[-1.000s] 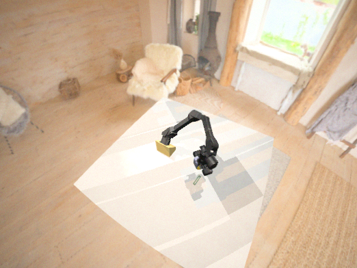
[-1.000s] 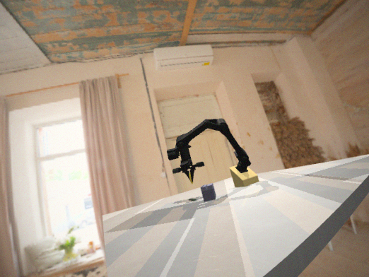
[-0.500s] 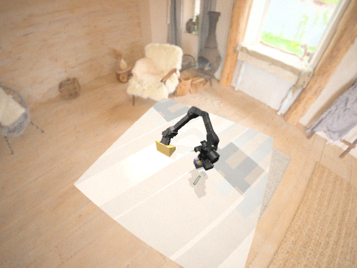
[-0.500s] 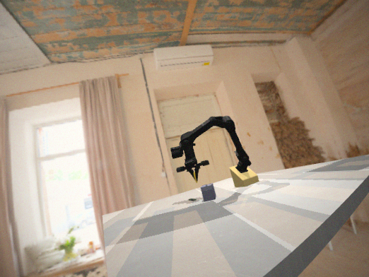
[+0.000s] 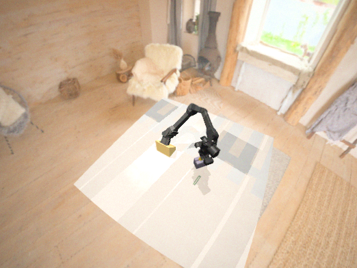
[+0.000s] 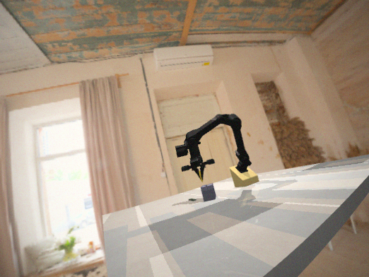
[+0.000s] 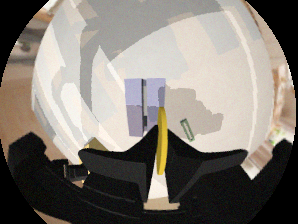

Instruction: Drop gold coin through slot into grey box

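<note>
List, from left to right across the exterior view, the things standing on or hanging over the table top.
Gripper shut on the gold coin, hanging above the table → grey box → tan base block that the arm stands on. The green holder is too small to place here.

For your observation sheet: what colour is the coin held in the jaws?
Gold-yellow; the coin shows best in the wrist view, seen edge-on.

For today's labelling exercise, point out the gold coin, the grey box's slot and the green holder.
gold coin (image 7: 160, 139): wrist view, on its thin edge.
slot (image 7: 160, 92): wrist view, on the dark gap in the lid.
green holder (image 7: 186, 128): wrist view, on its top face.
</note>
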Robot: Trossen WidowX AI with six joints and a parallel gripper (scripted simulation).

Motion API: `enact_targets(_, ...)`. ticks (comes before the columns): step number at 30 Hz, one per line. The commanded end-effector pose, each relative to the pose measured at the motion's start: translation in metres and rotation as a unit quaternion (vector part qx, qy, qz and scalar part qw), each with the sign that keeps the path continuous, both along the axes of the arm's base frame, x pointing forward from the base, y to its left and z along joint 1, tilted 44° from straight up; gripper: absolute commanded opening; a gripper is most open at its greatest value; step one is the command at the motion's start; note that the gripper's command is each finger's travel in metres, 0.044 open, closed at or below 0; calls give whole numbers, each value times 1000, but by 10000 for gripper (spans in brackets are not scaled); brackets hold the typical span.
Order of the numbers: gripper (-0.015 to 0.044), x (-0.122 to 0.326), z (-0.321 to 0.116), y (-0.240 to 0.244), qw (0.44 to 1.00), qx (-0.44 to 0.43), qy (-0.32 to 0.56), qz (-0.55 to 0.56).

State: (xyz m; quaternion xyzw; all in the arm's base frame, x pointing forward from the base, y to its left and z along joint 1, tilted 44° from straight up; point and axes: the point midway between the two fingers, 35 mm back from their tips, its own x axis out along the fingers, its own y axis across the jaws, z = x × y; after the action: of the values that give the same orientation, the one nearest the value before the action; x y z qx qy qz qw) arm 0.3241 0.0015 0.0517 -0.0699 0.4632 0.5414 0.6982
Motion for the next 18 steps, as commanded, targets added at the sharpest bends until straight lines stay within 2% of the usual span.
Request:
enact_targets(1,0,-4,6,6,1000,1,-2,-2)
enact_targets(18,0,-10,10,13,1000,1,0,1)
